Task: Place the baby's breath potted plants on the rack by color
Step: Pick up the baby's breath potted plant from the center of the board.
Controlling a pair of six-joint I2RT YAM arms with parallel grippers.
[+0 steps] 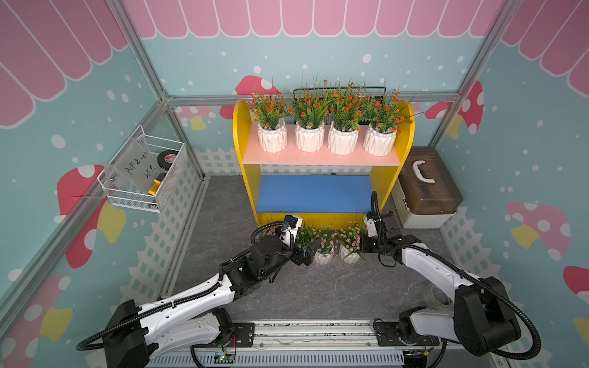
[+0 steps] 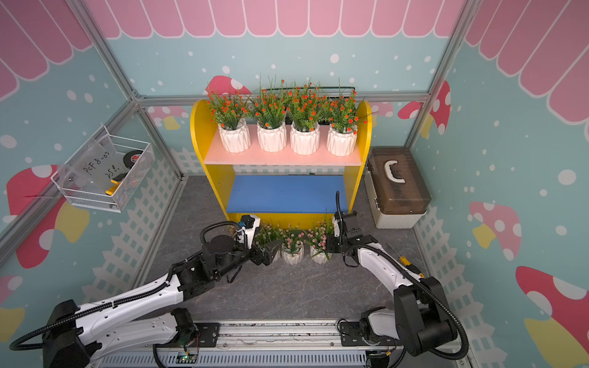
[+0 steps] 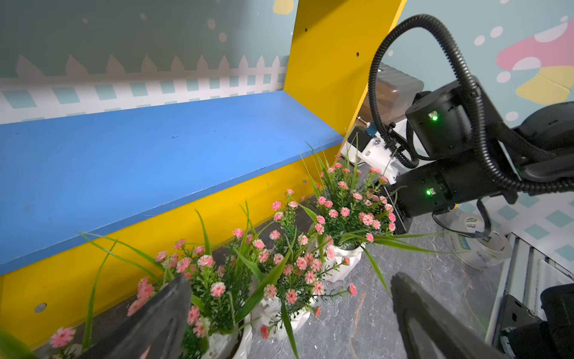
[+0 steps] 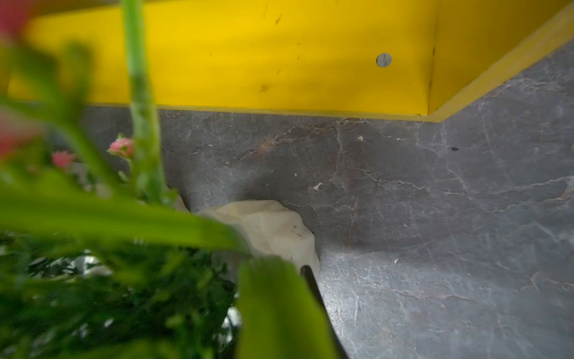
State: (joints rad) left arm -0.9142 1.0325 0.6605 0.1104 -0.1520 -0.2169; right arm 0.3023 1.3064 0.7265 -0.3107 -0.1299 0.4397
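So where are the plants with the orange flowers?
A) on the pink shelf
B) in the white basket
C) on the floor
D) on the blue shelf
A: all four orange-flowered plants stand in a row, in their white pots, on the pink shelf.

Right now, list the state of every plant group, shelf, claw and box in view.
orange-flowered plants: four, upright in a row on the pink shelf.
pink-flowered plants: upright on the tabletop before the rack, unshelved.
blue shelf: bare.
left claw: open, at the pink-flowered plants.
right claw: shut, in the foliage of the plant at the row's right end; grip unclear.
toolbox: lid closed.
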